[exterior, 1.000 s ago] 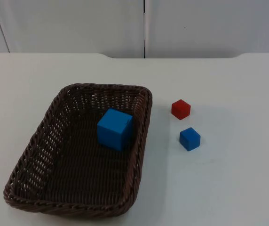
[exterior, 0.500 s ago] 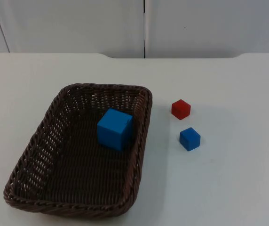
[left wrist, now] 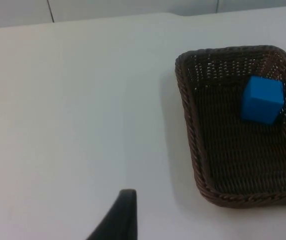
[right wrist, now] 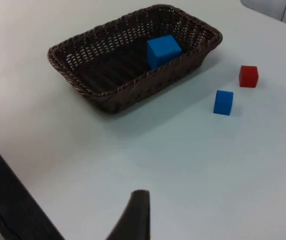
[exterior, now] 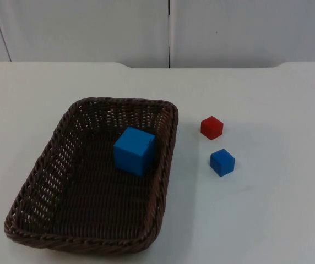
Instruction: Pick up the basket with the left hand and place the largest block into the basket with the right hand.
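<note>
From above, the brown wicker basket (exterior: 94,175) sits flat on the white table (exterior: 267,220), and the large blue block (exterior: 134,150) already lies inside it, near the far right wall. Just beside the basket's right rim, outside it, stand a small red block (exterior: 211,127) and a small blue block (exterior: 222,162), apart from each other. The largest cube being in the basket, the task looks as good as done.

Seen from the left wrist, the left gripper (left wrist: 118,220) hangs over bare table well to the side of the basket (left wrist: 198,165); one dark fingertip is visible, holding nothing, and I cannot tell how wide the fingers stand. The weave looks stiff yet light, with a thick braided rim. That rim, on the long near wall, seems the best place to pinch, since the open weave gives grip and should not slip. The blue cube (left wrist: 262,99) rests against the far side.

Looking from the right wrist, the right gripper (right wrist: 135,215) waits well back from the basket (right wrist: 108,95), empty, its opening not readable. The large block (right wrist: 164,50) looks like painted wood or plastic: rigid, smooth, light, with flat faces that suit a two-finger grasp across opposite sides. Both small cubes (right wrist: 223,102) (right wrist: 248,76) lie untouched nearby.
</note>
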Action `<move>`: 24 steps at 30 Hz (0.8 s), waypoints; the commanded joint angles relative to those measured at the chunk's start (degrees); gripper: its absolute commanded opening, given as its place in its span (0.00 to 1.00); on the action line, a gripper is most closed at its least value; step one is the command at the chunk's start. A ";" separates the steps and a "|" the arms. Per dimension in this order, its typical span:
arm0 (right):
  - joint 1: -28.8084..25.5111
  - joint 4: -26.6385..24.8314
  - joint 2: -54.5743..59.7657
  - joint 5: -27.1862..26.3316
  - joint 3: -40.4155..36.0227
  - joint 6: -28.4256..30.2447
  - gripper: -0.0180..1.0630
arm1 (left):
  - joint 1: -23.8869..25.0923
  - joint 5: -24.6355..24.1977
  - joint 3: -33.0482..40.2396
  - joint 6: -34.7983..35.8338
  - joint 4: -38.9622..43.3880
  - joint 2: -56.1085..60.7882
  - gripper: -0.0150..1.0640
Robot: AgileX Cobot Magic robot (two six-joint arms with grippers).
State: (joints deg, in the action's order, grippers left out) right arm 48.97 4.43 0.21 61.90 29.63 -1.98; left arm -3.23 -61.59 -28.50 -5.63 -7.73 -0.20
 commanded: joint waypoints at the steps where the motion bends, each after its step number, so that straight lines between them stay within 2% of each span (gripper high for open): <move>1: 0.32 -0.05 -0.21 -0.01 -0.14 -0.86 0.78 | -0.20 0.01 0.29 0.38 -0.35 0.20 0.99; 18: 0.32 -0.16 -0.21 -0.01 -0.14 -0.33 0.80 | -0.20 0.01 0.29 0.38 -0.60 0.20 0.99; 20: 0.32 -0.45 -0.21 -0.01 -0.14 0.03 0.86 | -0.20 0.01 0.29 0.38 -0.60 0.20 0.99; 22: 0.32 -0.46 -0.21 -0.01 -0.14 0.16 0.97 | -0.20 0.01 0.29 0.38 -0.60 0.20 0.99; 24: 0.32 -0.46 -0.21 -0.01 -0.14 0.16 0.99 | -0.20 0.01 0.29 0.38 -0.60 0.20 0.99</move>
State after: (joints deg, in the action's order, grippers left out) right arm 48.97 4.22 0.21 62.00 29.63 -2.43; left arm -3.23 -61.59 -28.50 -5.63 -7.84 -0.20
